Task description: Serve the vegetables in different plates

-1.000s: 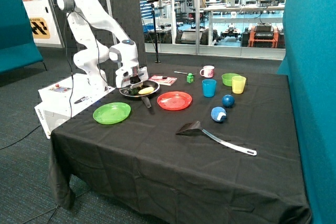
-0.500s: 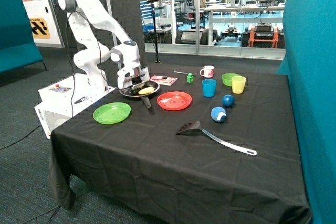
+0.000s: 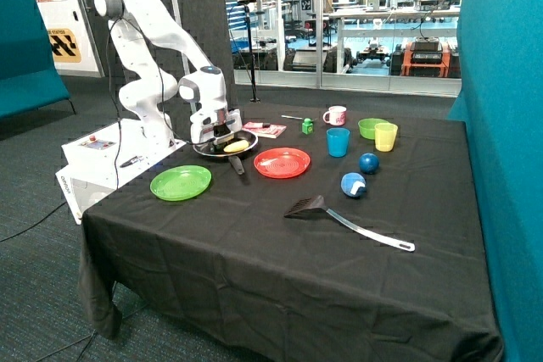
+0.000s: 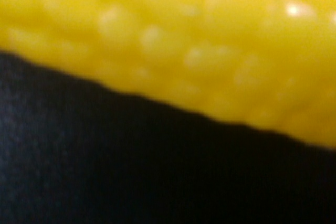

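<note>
Black-clothed table: gripper (image 3: 222, 134) down in black frying pan (image 3: 222, 149), grasp unclear; pale yellow bumpy toy corn (image 3: 235, 147) looks light, stiff—pinch mid-body.

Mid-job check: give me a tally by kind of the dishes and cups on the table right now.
Plates: 2 (green plate, red plate)
Cups: 3 (blue cup, yellow cup, mug)
Bowl: 1 (green bowl)
Pan: 1 (pan, gripper down in it)
Total: 7
</note>
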You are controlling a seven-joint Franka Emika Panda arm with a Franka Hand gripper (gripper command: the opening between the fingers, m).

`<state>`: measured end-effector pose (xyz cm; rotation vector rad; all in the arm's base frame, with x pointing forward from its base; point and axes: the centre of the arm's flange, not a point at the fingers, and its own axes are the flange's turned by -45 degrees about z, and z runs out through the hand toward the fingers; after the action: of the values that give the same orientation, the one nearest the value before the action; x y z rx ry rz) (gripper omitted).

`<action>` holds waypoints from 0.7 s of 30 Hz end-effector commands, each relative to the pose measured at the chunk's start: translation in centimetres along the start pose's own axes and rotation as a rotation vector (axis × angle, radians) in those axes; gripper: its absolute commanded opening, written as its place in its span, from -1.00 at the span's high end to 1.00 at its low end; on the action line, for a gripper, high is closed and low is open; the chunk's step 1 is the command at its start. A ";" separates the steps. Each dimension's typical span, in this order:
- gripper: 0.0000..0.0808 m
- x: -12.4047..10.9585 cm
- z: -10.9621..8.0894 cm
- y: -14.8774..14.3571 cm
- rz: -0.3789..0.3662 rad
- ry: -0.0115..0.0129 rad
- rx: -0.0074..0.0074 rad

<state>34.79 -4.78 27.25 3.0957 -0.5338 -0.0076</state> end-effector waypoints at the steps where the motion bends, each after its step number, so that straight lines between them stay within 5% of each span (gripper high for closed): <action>1: 1.00 -0.7 -0.1 0.3 -0.011 0.0047 0.0010; 12: 1.00 -1.3 -0.5 1.0 -0.008 0.0047 0.0010; 21: 1.00 -0.3 -2.7 1.6 0.009 0.0047 0.0010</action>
<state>33.50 -5.42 28.19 3.0975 -0.5339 0.0131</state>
